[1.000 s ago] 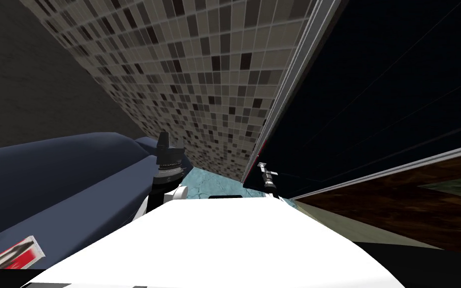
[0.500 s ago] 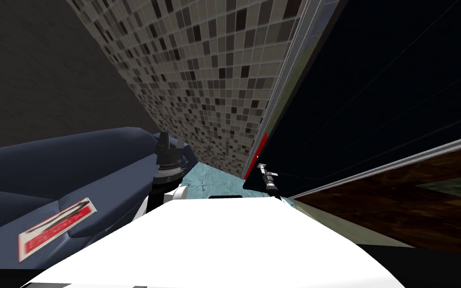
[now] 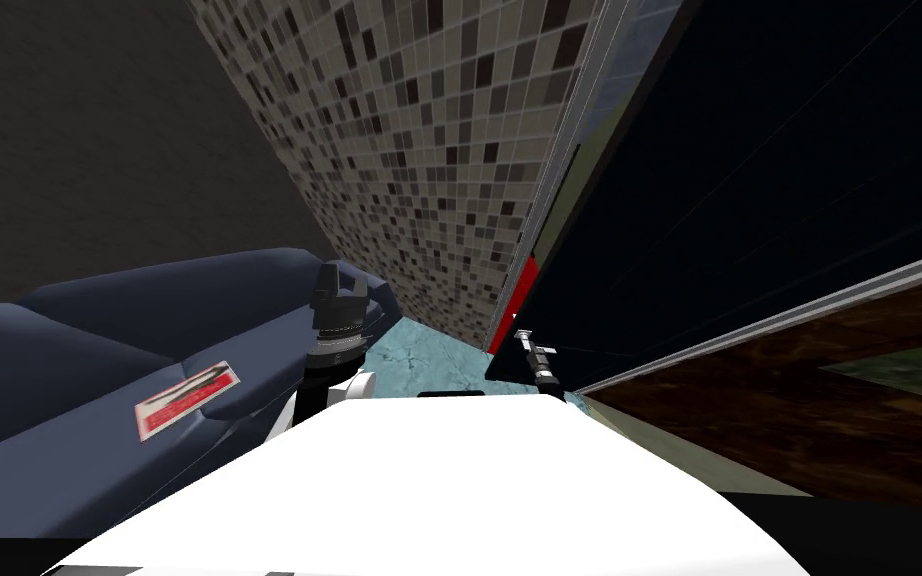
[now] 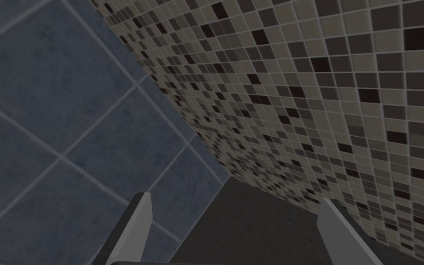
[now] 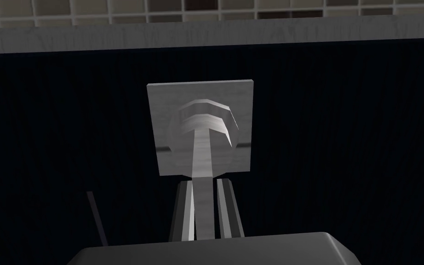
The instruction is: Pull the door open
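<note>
The door (image 3: 749,200) is a near-black panel with a grey frame, standing ajar at my right. Its grey lever handle (image 5: 204,152) juts from a square grey plate (image 5: 160,129) on the dark door face (image 5: 344,138). My right gripper (image 5: 204,191) is shut on the lever, one finger on each side. In the head view that gripper (image 3: 532,348) sits at the door's free edge, beside a red strip (image 3: 517,290) in the gap. My left gripper (image 3: 337,290) is raised and open, with nothing between its fingers (image 4: 140,216).
A mosaic tiled wall (image 3: 429,150) stands ahead, left of the door. A large dark blue object (image 3: 99,340) with a red and white label (image 3: 187,400) lies at my left. Teal floor (image 3: 419,360) shows between them. A brown wooden surface (image 3: 799,420) lies at the right.
The gap at the door's free edge has widened and more of the red strip shows. The whole view has turned, so the blue object and its label slid right. The right gripper keeps its hold.
</note>
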{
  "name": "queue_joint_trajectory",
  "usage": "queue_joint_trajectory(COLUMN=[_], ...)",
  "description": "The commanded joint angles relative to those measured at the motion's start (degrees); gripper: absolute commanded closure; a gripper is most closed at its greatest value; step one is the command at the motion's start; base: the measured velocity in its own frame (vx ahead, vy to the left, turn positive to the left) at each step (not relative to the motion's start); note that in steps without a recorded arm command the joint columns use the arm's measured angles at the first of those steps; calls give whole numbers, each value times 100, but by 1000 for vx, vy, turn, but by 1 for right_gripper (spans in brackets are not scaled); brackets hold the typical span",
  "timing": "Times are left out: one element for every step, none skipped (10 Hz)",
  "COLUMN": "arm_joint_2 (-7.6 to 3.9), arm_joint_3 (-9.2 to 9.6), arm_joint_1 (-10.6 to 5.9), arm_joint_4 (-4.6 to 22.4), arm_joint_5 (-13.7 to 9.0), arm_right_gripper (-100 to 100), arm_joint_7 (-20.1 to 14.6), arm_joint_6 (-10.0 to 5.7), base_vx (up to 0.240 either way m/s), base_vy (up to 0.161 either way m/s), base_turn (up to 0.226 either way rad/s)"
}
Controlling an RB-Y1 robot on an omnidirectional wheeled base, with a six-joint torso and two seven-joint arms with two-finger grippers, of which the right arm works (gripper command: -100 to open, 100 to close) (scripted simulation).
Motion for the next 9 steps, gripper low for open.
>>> queue_joint_trajectory(arm_joint_2=[-85, -143, -200, -254, -322, -356, -328, -377, -408], arm_joint_3=[97, 154, 210, 263, 331, 364, 333, 393, 417], arm_joint_1=[137, 203, 267, 328, 406, 444, 390, 477, 515], arm_joint_4=[-57, -66, -74, -82, -92, -97, -54, 2, 26], arm_joint_5=[41, 65, 89, 112, 140, 154, 141, 157, 161], arm_right_gripper=[100, 100, 100, 100, 100, 100, 100, 100, 100], arm_joint_7=[-117, -186, -255, -320, -402, -443, -400, -469, -500], arm_joint_6=[-127, -216, -304, -388, -494, -546, -500, -654, -734], base_vx=[-218, -204, -196, -207, -224, -207, -90, -146, -223], base_vy=[-67, -54, -31, -35, -41, -54, -23, -43, -75], base_turn=[124, 133, 104, 114, 117, 73, 11, 167, 214])
